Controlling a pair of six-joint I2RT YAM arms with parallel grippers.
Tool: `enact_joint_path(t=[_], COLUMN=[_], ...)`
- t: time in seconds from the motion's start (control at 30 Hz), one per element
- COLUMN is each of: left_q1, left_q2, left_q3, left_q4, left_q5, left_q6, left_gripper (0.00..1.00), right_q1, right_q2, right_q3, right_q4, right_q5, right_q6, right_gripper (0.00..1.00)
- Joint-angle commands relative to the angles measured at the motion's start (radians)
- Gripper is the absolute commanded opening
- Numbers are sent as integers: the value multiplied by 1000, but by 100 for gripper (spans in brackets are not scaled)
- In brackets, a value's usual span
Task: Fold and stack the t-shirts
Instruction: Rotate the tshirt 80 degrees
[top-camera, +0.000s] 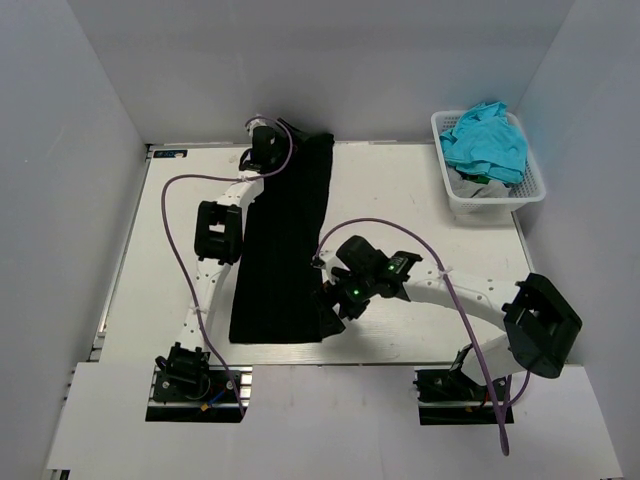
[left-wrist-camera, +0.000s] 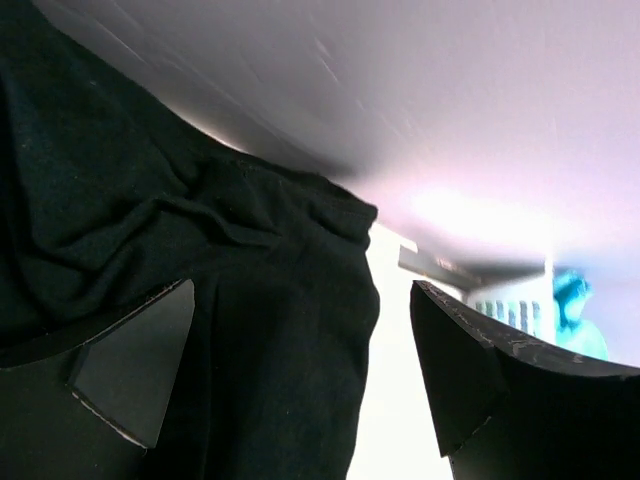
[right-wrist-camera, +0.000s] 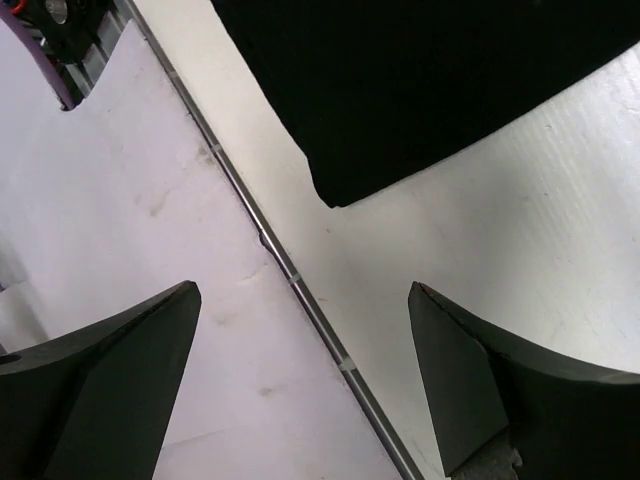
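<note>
Top external view: the black t-shirt (top-camera: 285, 250) lies on the table (top-camera: 420, 200) as one long narrow strip. Its far end is bunched against the back wall (top-camera: 350, 80), and its near end is cut square, just short of the table's near edge. Both long edges run fairly straight, though the right one bends in a little toward its middle.

The left gripper (top-camera: 266, 142) sits at the shirt's far left corner, over the rumpled cloth. In the left wrist view its fingers (left-wrist-camera: 130, 370) stand wide apart with nothing pinched between them. Wrinkled black fabric fills the space beyond them, and the shirt's right edge drops down between the tips.

The right gripper (top-camera: 328, 312) hovers beside the shirt's near right corner. The right wrist view shows it spread wide as well, holding nothing. That corner of the shirt lies just ahead of the tips and apart from them. Below the corner a metal rail (right-wrist-camera: 235, 190) marks the table's near edge, with a white board (right-wrist-camera: 170, 230) past it.

Right of the shirt, open white table surface reaches out to a basket (top-camera: 535, 192) at the far right, well apart from the shirt and heaped with teal t-shirts (top-camera: 487, 140). Left of the shirt a narrower band of table runs under the left arm (top-camera: 218, 230).
</note>
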Motion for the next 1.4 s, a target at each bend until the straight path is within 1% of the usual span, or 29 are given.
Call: enact_joint_path(t=[0.0,0.03,0.07,0.13,0.17,0.2,0.27,0.3,0.37,0.4,0.47,0.57,0.6,0.67,0.7,0.73,0.8,0.83,0.87,0.9,0.93,1.0,1.03,1.07,1.1,1.17,1.23,1.27,1.37], left_q1=[18,18,18,18,30,40,52,52,52,52,52,52,52,52,52,52,43,32,32,32,32,32,23,23,23,23,23,23,23], left_q2=[-15,-27,-42,-87,-104,-124,-174,-183,-212,-234,-288,-398,-473,-573,-635,-779,-936,-1011,-1089,-1233,-1298,-1436,-1467,-1495,-1524,-1637,-1710,-1768,-1829], left_q3=[-11,-10,-10,-21,-48,-79,-121,-106,-72,-72,-72,-41,-41,-113,-168,-319,-510,-714,-824,-1035,-1135,-1325,-1363,-1397,-1473,-1574,-1612,-1635,-1696], left_q4=[-133,-154,-179,-284,-315,-284,-234,-225,-199,-146,-115,-162,-186,-286,-323,-401,-462,-505,-519,-519,-519,-603,-666,-805,-861,-973,-1032,-1102,-1203], left_q5=[-190,-280,-325,-435,-436,-427,-361,-338,-225,-141,-102,-69,-69,-54,-54,-74,-83,-83,-65,-24,10,73,87,87,87,69,69,69,40], left_q6=[9,21,33,46,58,87,145,212,281,329,352,361,374,394,394,377,339,290,261,225,202,191,213,213,213,213,213,201,161], left_gripper=[100,100,100,100,100,100,100,100,100,100,100,100,100,100,100,100,100,100,100,100,100,100,100,100,100,100,100,100,100], right_q1=[-13,-21,-21,-28,-30,-36,-36,-36,-38,-41,-44,-44,-44,-47,-47,-50,-45,-45,-45,-45,-45,-41,-42,-45,-44,-44,-41,-44,-41], right_q2=[-29,-37,-60,-66,-78,-82,-103,-106,-117,-111,-77,-57,-59,-59,-49,-33,-17,-17,-23,-26,-31,-29,-29,-29,-29,-22,-17,-7,16], right_q3=[16,14,10,-4,-6,-9,-24,-33,-40,-32,-9,8,8,11,23,40,54,45,28,19,10,5,8,0,0,-1,-9,-21,-36], right_q4=[-15,-18,-15,-29,-36,-64,-57,-44,-18,-14,-29,-34,-23,-7,-10,-26,-32,-20,23,40,57,60,54,54,60,54,65,81,85], right_q5=[9,31,40,118,132,170,198,215,211,206,207,217,224,238,244,241,238,197,186,166,136,126,134,137,137,140,112,106,83], right_q6=[-7,-1,2,28,40,57,81,98,102,106,112,131,138,160,167,177,186,200,206,210,210,204,204,195,195,198,204,210,218], right_gripper=[90,90,90,90,90,90,90,90,90,90,90,90,90,90,90,90,90,90,90,90,90,90,90,90,90,90,90,90,90])
